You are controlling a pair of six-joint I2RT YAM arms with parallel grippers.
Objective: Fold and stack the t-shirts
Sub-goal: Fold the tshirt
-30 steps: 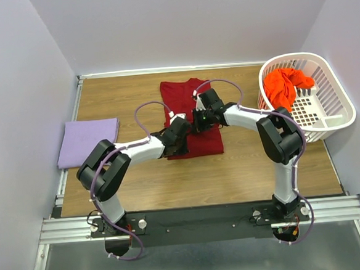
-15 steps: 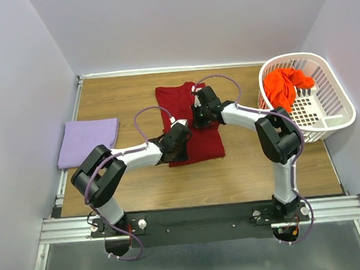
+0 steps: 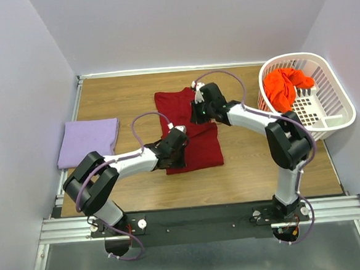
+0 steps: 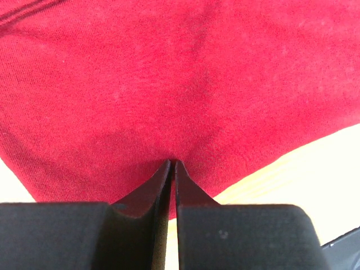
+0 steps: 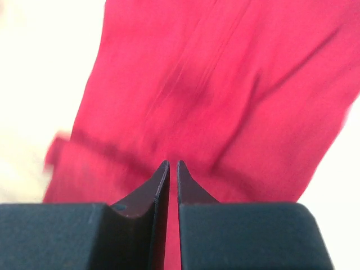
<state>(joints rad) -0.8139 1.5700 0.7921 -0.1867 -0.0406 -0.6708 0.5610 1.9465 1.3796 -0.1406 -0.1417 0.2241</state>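
A dark red t-shirt (image 3: pixel 196 147) lies partly folded in the middle of the table. My left gripper (image 3: pixel 176 149) sits at its near left part, jaws pressed together on a pinch of the red cloth (image 4: pixel 185 95), beside the shirt's edge. My right gripper (image 3: pixel 198 112) is over the shirt's far part, jaws a thin slit apart with red cloth (image 5: pixel 225 84) creased toward the tips. A lavender t-shirt (image 3: pixel 88 141) lies folded at the left. An orange-red t-shirt (image 3: pixel 285 85) is bunched in the basket.
A white lattice laundry basket (image 3: pixel 332 109) stands at the far right of the wooden table (image 3: pixel 250 167). A metal rail (image 3: pixel 204 218) runs along the near edge, and grey walls close in the left, back and right.
The dark red t-shirt has shifted left and toward the near edge with my left gripper. My right gripper has moved farther back along the shirt.
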